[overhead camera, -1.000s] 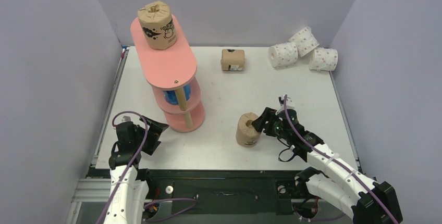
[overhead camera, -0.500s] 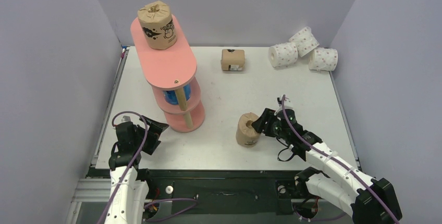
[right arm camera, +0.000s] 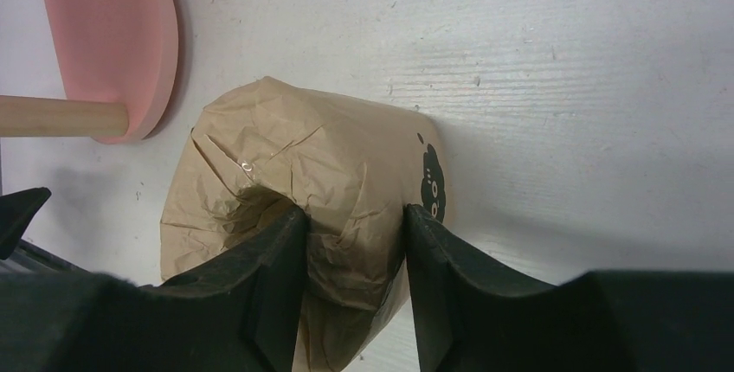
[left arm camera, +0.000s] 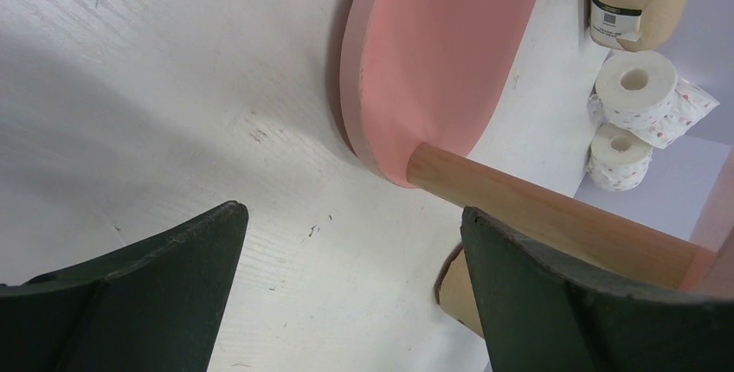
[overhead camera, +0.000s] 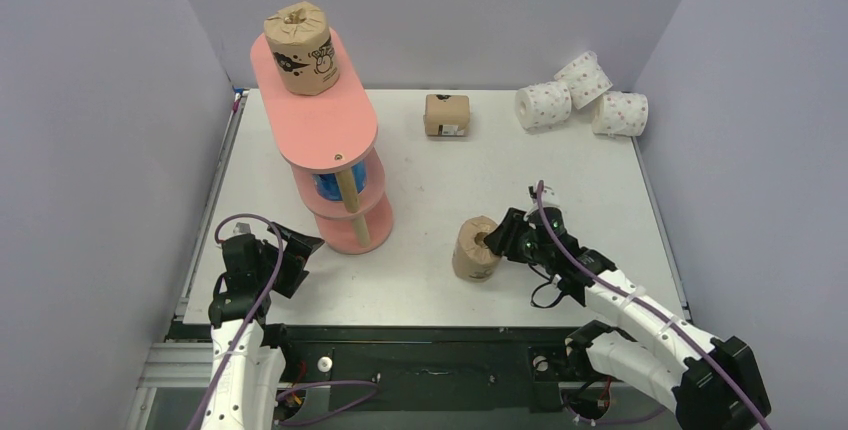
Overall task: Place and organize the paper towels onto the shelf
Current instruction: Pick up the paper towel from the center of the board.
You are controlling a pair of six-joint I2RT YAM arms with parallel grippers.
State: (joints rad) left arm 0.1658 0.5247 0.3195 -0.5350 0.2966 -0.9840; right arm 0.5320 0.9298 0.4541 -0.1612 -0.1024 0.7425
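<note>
White table: brown roll stands upright, axis vertical; right pincer pinches its top rim, left pincer spread.

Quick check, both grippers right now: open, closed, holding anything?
Left gripper: open, empty.
Right gripper: closed on the brown roll, pinching its top edge.

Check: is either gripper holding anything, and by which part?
Right gripper pinches the brown roll by its top rim, one finger in the core hollow, one outside; roll sits on the table. Left gripper open, empty.
</note>
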